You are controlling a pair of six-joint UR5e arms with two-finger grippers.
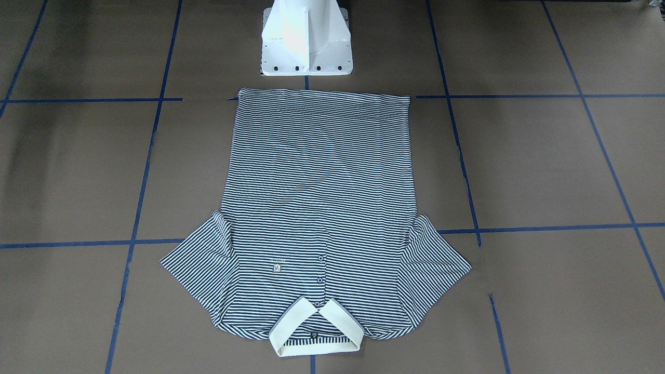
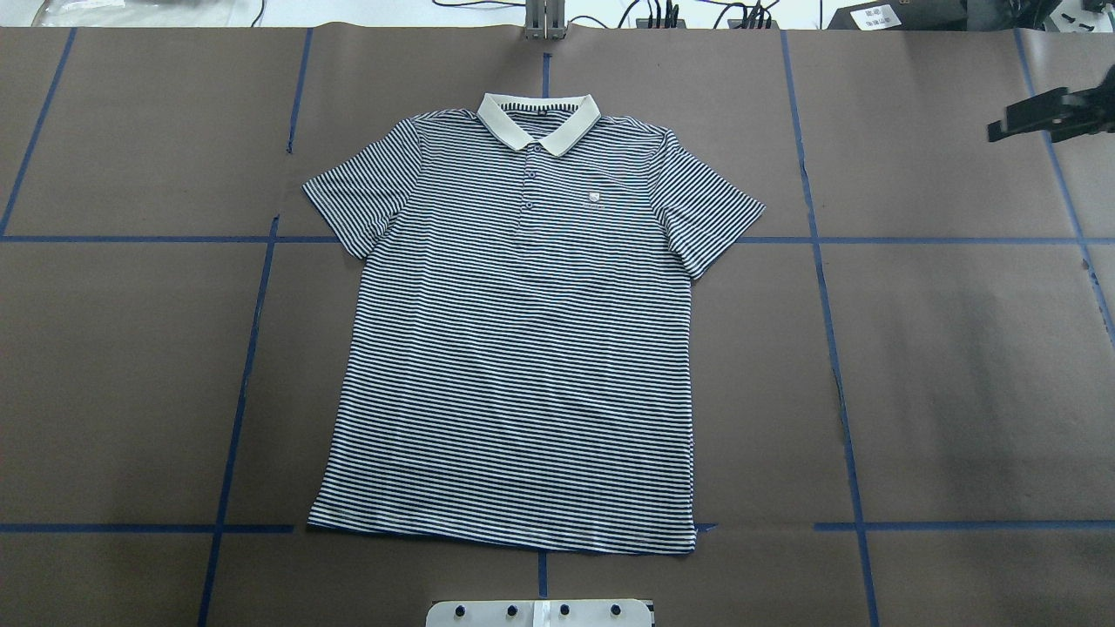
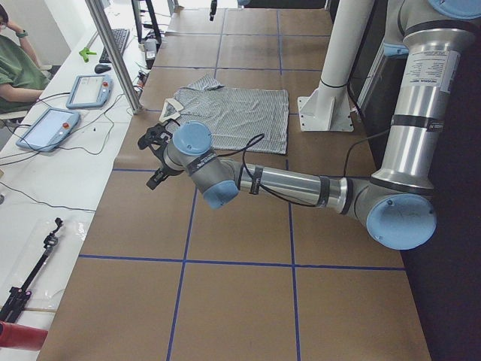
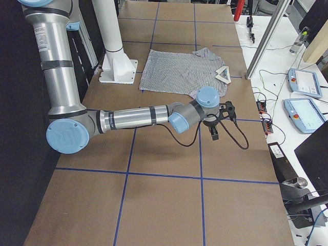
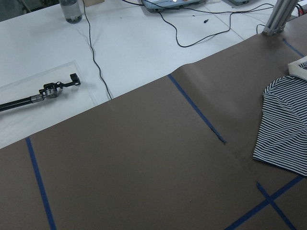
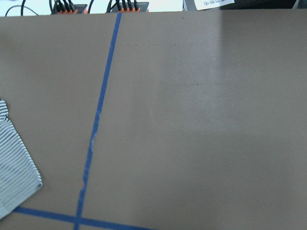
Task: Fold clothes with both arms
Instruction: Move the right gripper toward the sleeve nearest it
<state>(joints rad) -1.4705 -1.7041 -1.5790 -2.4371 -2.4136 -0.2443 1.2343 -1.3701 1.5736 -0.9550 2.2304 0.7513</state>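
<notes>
Black left gripper point(image 3: 154, 156): hovers out to the left of the pedestal base point(image 1: 306, 52), about as far out as the collar; the shirt lies to its right, well apart; its jaws are apart.
Polo shirt point(image 2: 523, 348): flat, face up, straight out from the base; hem nearest it, collar pointing away; long axis runs base-outward.
Right gripper point(image 2: 1015, 126): out right of the base; shirt to its left, apart; jaws apart; probably the nearer arm.
</notes>
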